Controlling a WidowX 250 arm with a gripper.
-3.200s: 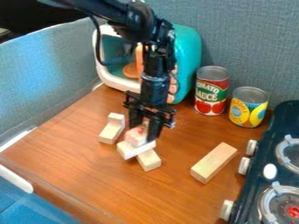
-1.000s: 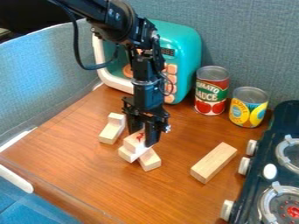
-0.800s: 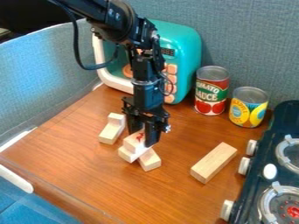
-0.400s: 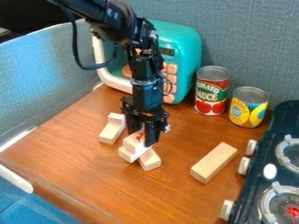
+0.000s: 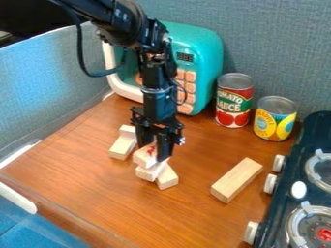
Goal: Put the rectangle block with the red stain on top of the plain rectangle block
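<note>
The black claw (image 5: 154, 149) hangs pointing down, its 2 fingers closed around the rectangle block with the red stain (image 5: 142, 157), which sits low between them, its red mark facing up. Right below the claw, the stained block lies over a pale middle block (image 5: 146, 173), whose near side sticks out from under it. A third pale block (image 5: 169, 179) reaches out from this pile, toward the camera and a little to the right of the claw; whether it is under the middle block or only against it, I cannot tell. To the left of the claw and near it are 2 more pale blocks: a longer block (image 5: 122, 147) lying flat and a small block (image 5: 128, 130) at its far end. Well apart from the claw, to its right and nearer the camera, a long plain rectangle block (image 5: 236, 179) lies alone at a slant on the wooden table (image 5: 194, 213). Behind the claw stands a teal toy microwave (image 5: 203, 63) with pinkish buttons. To the claw's right and farther back are 2 upright cans: a red tomato can (image 5: 234, 101) and, just beside it, a yellow can (image 5: 275, 119). The dark toy stove (image 5: 288, 181) is far to the claw's right.
</note>
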